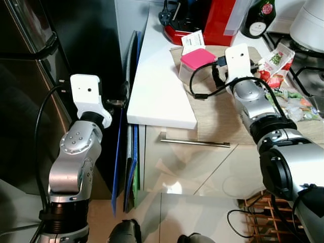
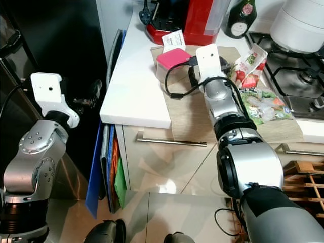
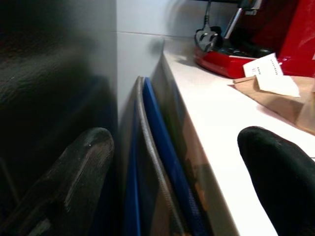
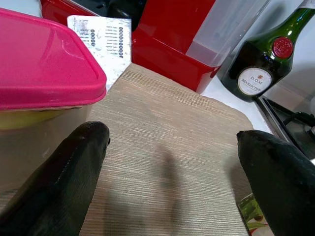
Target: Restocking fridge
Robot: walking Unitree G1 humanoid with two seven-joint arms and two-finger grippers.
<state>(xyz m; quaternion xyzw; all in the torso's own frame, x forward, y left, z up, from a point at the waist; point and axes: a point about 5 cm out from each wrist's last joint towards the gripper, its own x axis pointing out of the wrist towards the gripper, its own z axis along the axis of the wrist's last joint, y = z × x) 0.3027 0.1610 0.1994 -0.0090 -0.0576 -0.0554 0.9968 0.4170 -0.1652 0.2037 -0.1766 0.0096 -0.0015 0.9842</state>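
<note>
Counter: white worktop (image 1: 157,86) stands right of the dark fridge (image 1: 30,76).
Gap: flat blue boards (image 1: 117,167) stand upright between fridge and counter.
Mat: beige placemat (image 4: 167,162) lies on the worktop.
On mat: pink-lidded plastic tub (image 1: 197,59), with food packets (image 2: 260,104) to its right.
Behind: red coffee machine (image 1: 212,20), green bottle (image 1: 260,17) to its right.

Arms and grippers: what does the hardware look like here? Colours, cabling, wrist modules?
Both arms are silver metal with black joint rings. Each wrist carries a white boxy camera module with a small dark lens. Thin black cables loop loosely by the wrists. The left gripper and the right gripper each have two long, rounded matte black fingers.
</note>
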